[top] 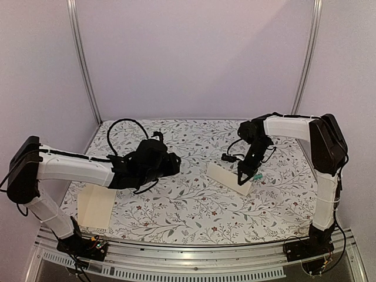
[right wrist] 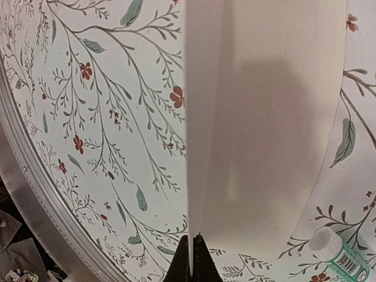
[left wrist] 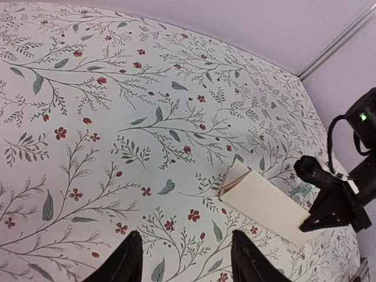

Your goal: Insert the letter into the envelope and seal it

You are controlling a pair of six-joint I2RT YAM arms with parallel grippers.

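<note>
While right claw (right wrist: 191,241) clamps the envelope (right wrist: 264,117) by its edge:
left claw (left wrist: 185,261) gapes empty, envelope ahead-right of it, slanting.

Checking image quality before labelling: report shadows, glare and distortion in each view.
Top external: even soft light, glare on the metal rail. Left wrist: wide-angle bend, the tablecloth edge curves. Right wrist: a soft shadow lies on the folded cream paper pinched in the right gripper; table edge bows strongly.
</note>
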